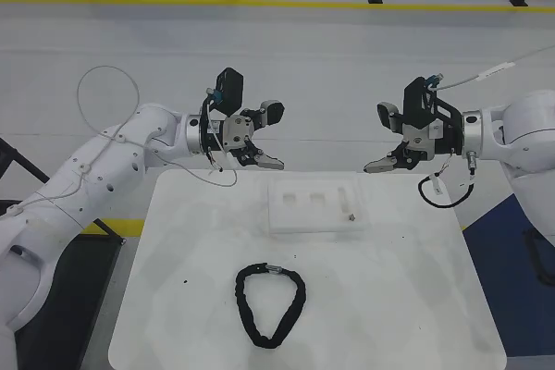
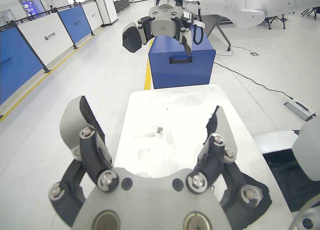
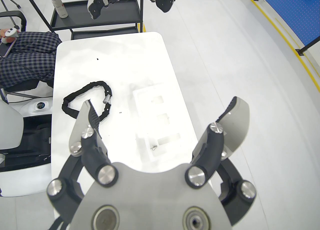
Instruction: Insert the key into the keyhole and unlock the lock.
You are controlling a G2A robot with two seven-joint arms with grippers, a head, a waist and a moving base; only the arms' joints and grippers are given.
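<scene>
A black chain lock (image 1: 271, 304) lies in a loop on the white table (image 1: 185, 305), its metal lock barrel (image 1: 274, 271) at the loop's far side; it also shows as the chain lock (image 3: 85, 98). A small key (image 1: 351, 218) rests on a white foam tray (image 1: 313, 205) at the table's back, seen too as the key (image 2: 159, 129) and the key (image 3: 153, 146). My left gripper (image 1: 271, 137) hangs open above the table's back left corner. My right gripper (image 1: 386, 139) hangs open above the back right corner. Both are empty and apart from the key and lock.
The foam tray (image 3: 155, 121) has three shallow rectangular recesses. A blue cabinet (image 2: 181, 66) stands on the floor beyond one table end, a black shelf cart (image 3: 95, 16) with a bottle beyond the other. A seated person in checked trousers (image 3: 27, 53) is beside the table.
</scene>
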